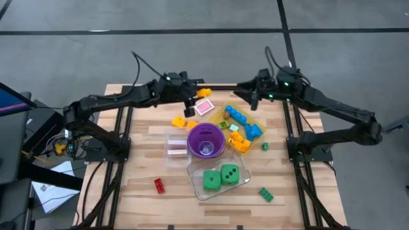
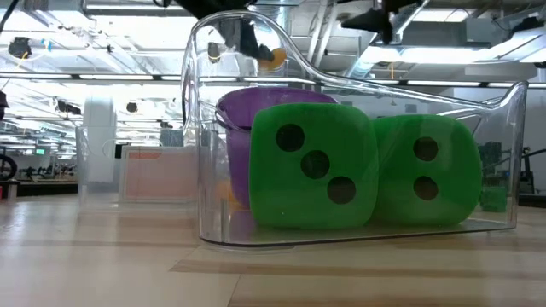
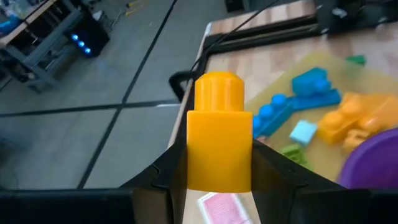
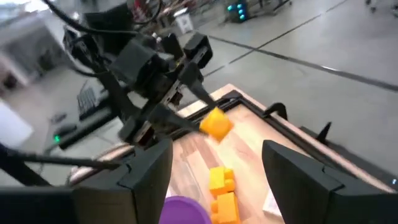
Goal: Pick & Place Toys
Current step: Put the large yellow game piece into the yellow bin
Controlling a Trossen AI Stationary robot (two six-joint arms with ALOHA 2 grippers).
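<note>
Two big green black-dotted dice (image 2: 358, 166) sit side by side in clear plastic tub (image 1: 197, 185) at worktop (image 1: 137, 191) front edge, nearest low cam. Purple round cup (image 1: 206, 139) stands just behind tub. Left tool (image 1: 199, 94) is raised over worktop rear, fingers clamped on orange-yellow plastic brick w/ round stud (image 3: 219, 134). Right tool (image 1: 245, 94) hovers at rear near yellow translucent tray (image 1: 220, 115), fingers apart, holding nothing. Blue and orange bricks (image 1: 243, 124) lie on tray; red brick (image 1: 159, 185) lies loose, front left.

You have a wooden slatted table (image 1: 137, 191). On it lie a red brick (image 1: 159, 185), a green brick (image 1: 266, 194) and a clear tub (image 1: 195, 174).
</note>
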